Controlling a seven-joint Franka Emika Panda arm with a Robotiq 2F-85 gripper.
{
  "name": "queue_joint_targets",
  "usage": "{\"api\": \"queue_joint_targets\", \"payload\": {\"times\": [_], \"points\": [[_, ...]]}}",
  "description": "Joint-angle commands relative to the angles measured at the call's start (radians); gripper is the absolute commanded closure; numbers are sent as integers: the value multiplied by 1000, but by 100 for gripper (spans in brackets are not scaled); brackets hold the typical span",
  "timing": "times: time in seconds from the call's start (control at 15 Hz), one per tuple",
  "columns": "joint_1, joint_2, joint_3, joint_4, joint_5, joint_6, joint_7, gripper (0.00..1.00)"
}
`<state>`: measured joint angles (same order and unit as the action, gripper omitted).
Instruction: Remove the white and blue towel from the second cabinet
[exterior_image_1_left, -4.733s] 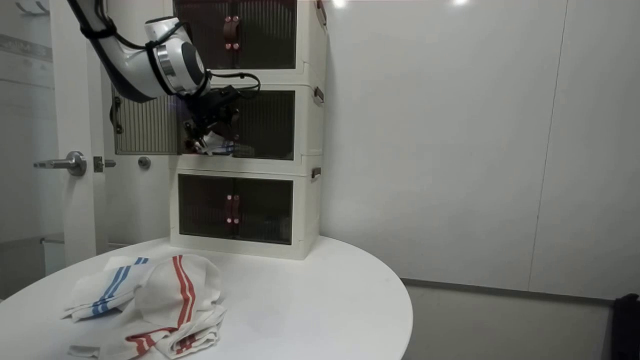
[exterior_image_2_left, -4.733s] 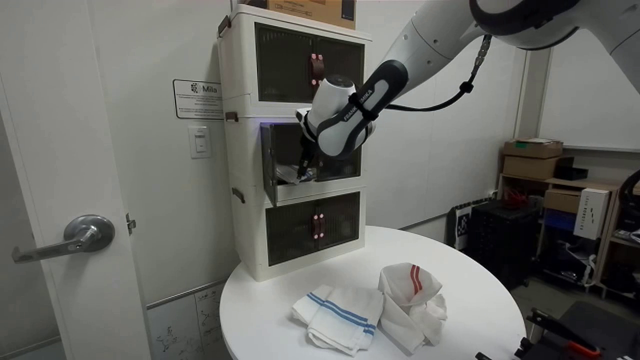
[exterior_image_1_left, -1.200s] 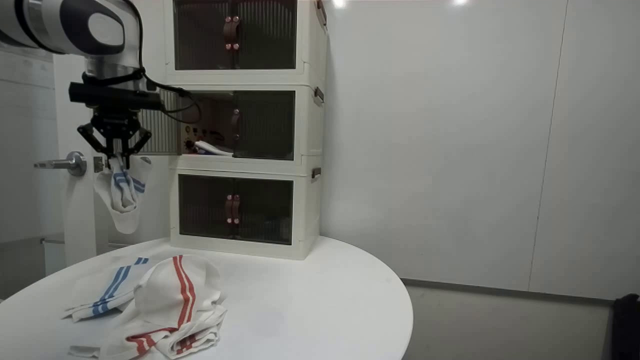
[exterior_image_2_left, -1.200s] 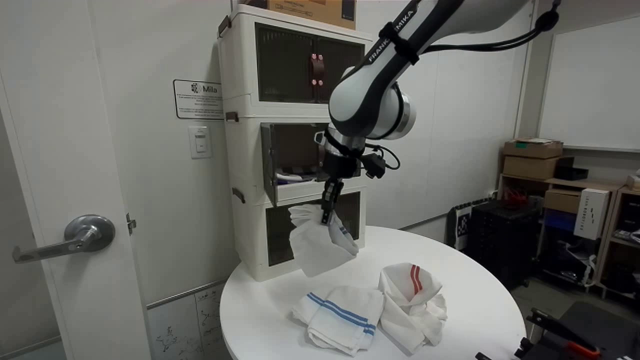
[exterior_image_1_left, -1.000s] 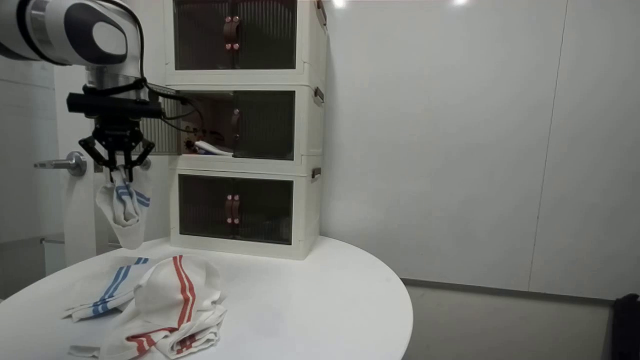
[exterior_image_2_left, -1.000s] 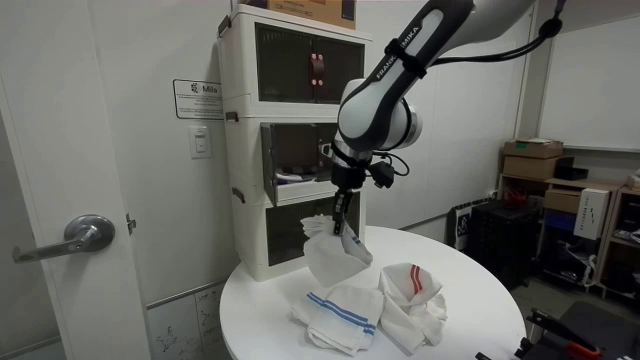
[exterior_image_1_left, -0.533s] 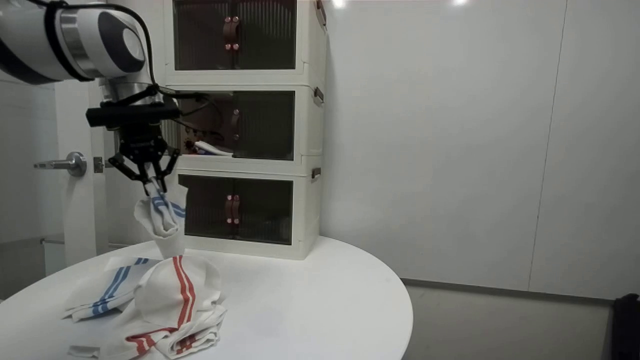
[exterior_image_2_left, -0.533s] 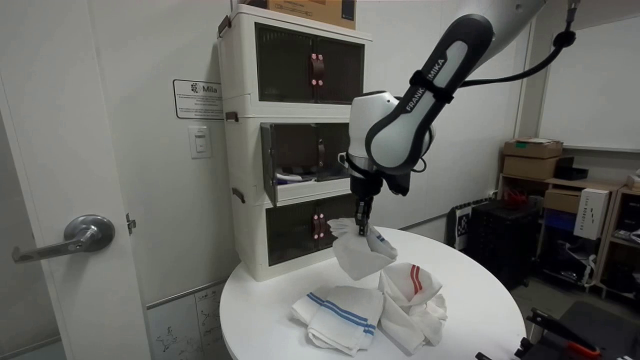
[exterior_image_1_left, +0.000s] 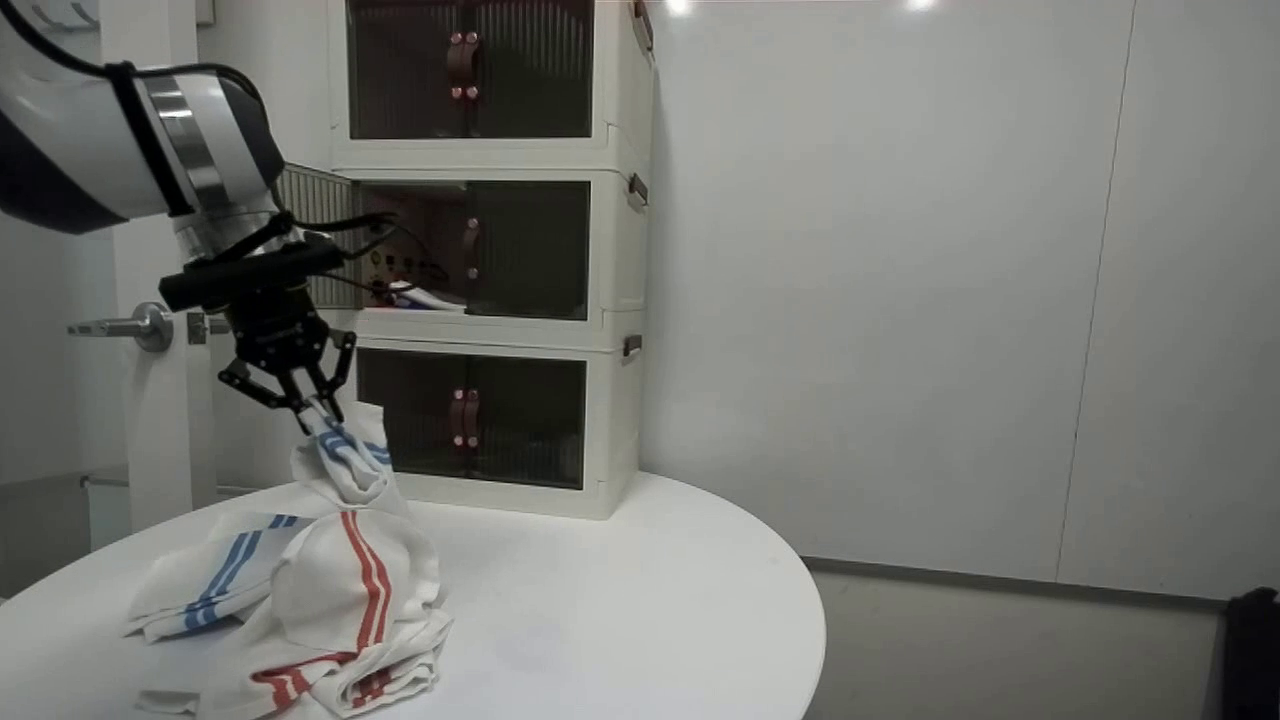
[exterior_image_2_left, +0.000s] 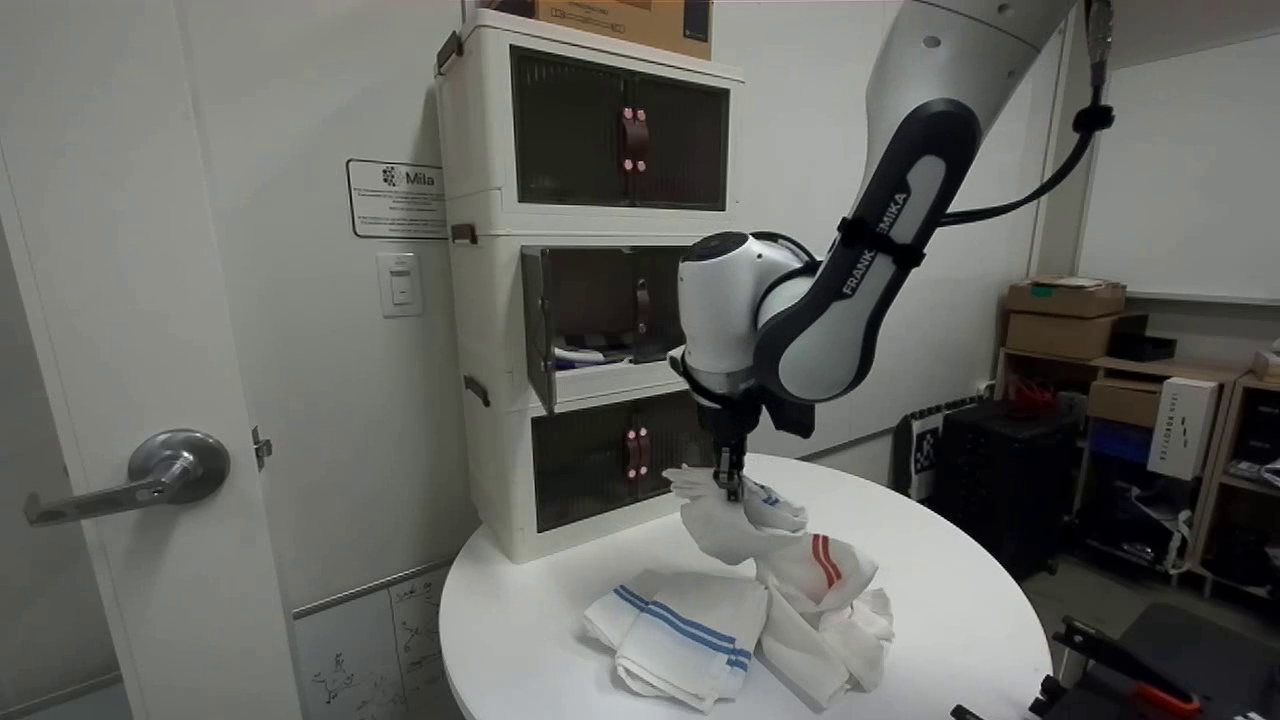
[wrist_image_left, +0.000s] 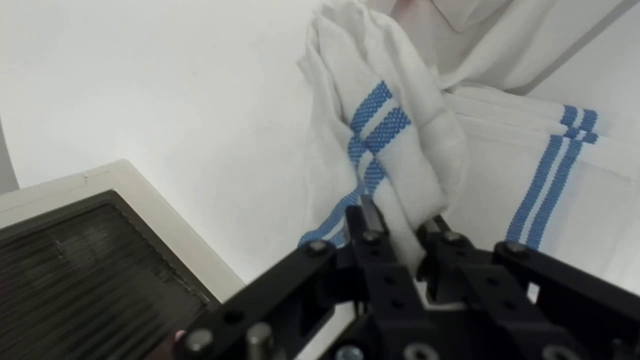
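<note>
Grasping the blue-striped white towel (exterior_image_1_left: 352, 470) by a bunched fold, in clenched jaws; hanging low over the round white surface (exterior_image_1_left: 640, 620), outside the middle cabinet (exterior_image_1_left: 622, 260) with one door (exterior_image_2_left: 540, 330) swung open; apparently against the red-striped white towel (exterior_image_2_left: 815, 630), near a folded blue-striped towel (exterior_image_2_left: 685, 635).

The wall sign (exterior_image_2_left: 397, 200) reads "Mila"; the arm (exterior_image_2_left: 865, 300), partly covered, "FRANK" and "EMIKA".
</note>
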<state>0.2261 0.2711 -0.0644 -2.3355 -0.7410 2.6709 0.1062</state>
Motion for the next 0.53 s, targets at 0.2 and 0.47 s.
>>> {"api": "queue_joint_targets", "payload": {"times": [0.2,0.47], "points": [[-13,89,108,45,121,84,-16,88],[-31,137,183,49,276,153,-112,88]]}}
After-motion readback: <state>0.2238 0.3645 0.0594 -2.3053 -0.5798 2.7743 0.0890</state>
